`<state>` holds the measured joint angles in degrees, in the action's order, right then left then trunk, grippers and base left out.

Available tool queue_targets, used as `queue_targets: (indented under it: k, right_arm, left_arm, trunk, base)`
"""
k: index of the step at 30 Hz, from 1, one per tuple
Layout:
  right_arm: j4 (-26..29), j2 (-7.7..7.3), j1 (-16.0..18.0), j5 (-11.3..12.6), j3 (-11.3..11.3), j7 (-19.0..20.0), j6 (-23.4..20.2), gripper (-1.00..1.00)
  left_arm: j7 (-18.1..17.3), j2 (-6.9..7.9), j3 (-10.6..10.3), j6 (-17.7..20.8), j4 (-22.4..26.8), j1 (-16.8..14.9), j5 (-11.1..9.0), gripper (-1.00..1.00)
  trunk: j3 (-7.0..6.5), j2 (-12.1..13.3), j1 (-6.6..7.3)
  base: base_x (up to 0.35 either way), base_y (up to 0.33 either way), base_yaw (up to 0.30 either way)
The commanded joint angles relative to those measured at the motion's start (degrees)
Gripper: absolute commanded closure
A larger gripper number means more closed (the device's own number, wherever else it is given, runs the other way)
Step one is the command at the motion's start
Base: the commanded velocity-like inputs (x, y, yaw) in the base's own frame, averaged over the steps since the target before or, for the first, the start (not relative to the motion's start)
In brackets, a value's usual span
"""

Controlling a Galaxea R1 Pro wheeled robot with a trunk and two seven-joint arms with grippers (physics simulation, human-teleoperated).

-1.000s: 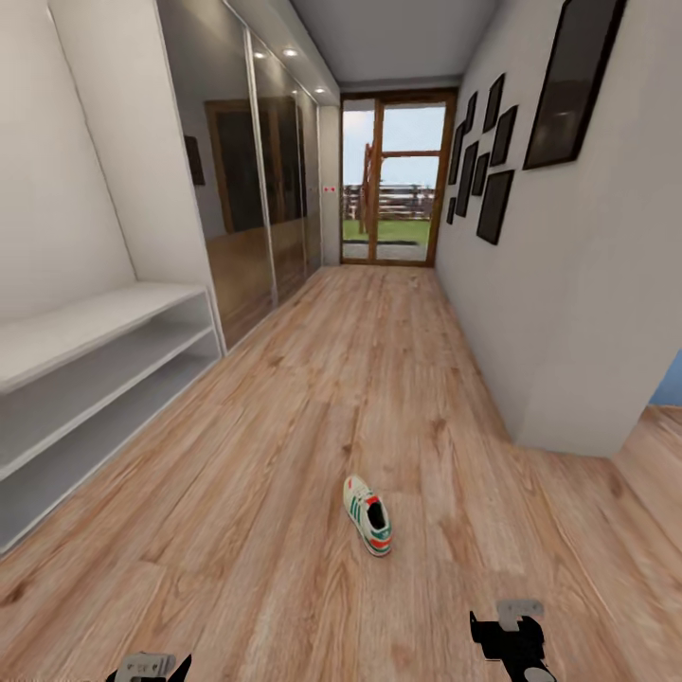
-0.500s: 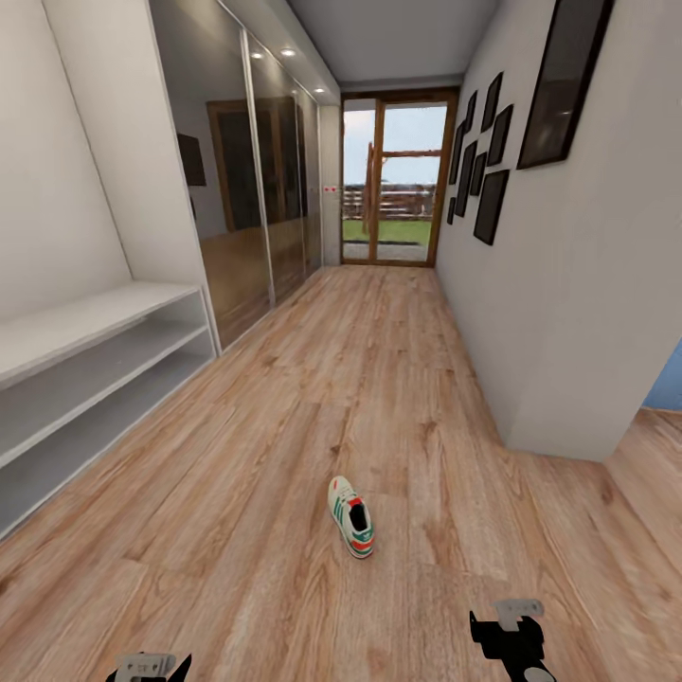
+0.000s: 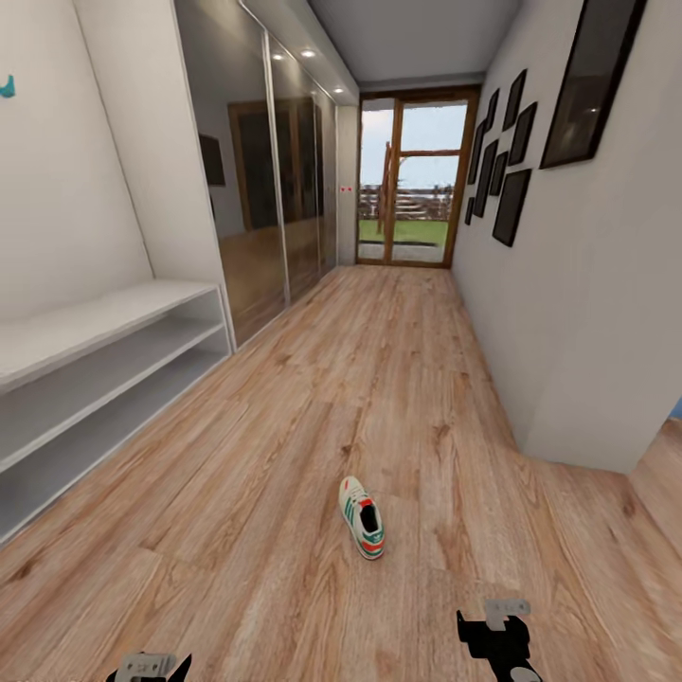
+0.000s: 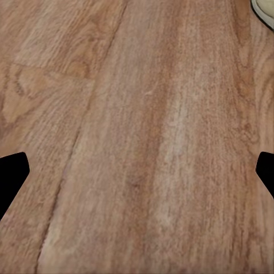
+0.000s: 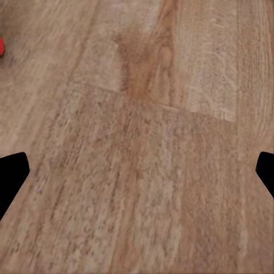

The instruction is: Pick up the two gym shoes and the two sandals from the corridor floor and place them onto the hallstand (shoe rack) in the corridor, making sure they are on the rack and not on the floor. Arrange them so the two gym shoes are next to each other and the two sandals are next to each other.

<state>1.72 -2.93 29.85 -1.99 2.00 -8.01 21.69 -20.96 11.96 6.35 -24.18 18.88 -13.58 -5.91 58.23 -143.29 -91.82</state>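
Both grippers low, jaws wide, over floor (image 3: 284, 493); gym shoe (image 3: 363, 516) ahead.

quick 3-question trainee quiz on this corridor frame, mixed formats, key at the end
1. True or false: the cream-white lace-up gym shoe with green stripes lies on the light brown wood-plank floor.
2. Multiple choice: the white two-shelf bench stands (A) along the corridor's left wall, (B) by the glass door, (C) under the picture frames.
3. Fill in: the left hand is ____ with nothing between its fingers.

Key: 1 true; 2 A; 3 open.
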Motion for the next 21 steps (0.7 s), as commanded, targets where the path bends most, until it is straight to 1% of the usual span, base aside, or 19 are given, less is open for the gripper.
queue_targets:
  k: [1,8,10,11,13,17,21]
  right_arm:
    - [-0.07,0.04,0.03,-0.24,0.20,-0.33,0.10,-1.00]
    - [-0.18,-0.18,0.03,-0.34,0.22,-0.28,0.17,-1.00]
    - [0.48,0.48,0.17,-0.32,0.39,0.38,0.36,-1.00]
    - [0.80,0.80,0.18,-0.31,0.39,0.70,0.56,-1.00]
    - [1.44,1.44,0.18,-0.31,0.39,0.77,0.56,-1.00]
    - [1.07,1.63,0.16,-0.30,0.26,0.22,1.12,-1.00]
    - [2.00,1.90,0.16,-0.29,0.18,-0.06,1.62,-1.00]
  left_arm:
    - [-0.58,0.00,0.15,0.06,-0.07,-0.04,-0.60,-1.00]
    - [-0.58,0.00,0.15,0.06,-0.07,-0.04,-0.60,-1.00]
    - [0.00,-0.66,0.63,0.34,-0.69,-0.09,-1.25,-1.00]
    - [-0.22,-0.37,0.81,0.01,-1.01,0.24,-1.53,-1.00]
    - [-0.22,-0.37,0.81,-0.37,-1.49,0.64,-1.53,-1.00]
    - [-0.70,0.37,1.29,-1.66,-2.66,1.95,-1.89,-1.00]
    - [-0.85,0.71,1.51,-2.30,-3.21,2.83,-2.83,-1.00]
  trunk:
    - [0.05,-0.02,0.01]
    - [0.05,-0.02,0.01]
    - [0.05,-0.02,0.01]
    - [0.05,-0.02,0.01]
    - [0.05,-0.02,0.01]
    - [0.05,-0.02,0.01]
    - [0.05,-0.02,0.01]
  base:
    - [0.000,-0.001,0.043]
    - [0.000,0.000,0.020]
    - [0.000,0.000,0.000]
    - [0.000,0.000,0.000]
    - [0.000,0.000,0.000]
    - [0.000,0.000,0.000]
    - [0.000,0.000,0.000]
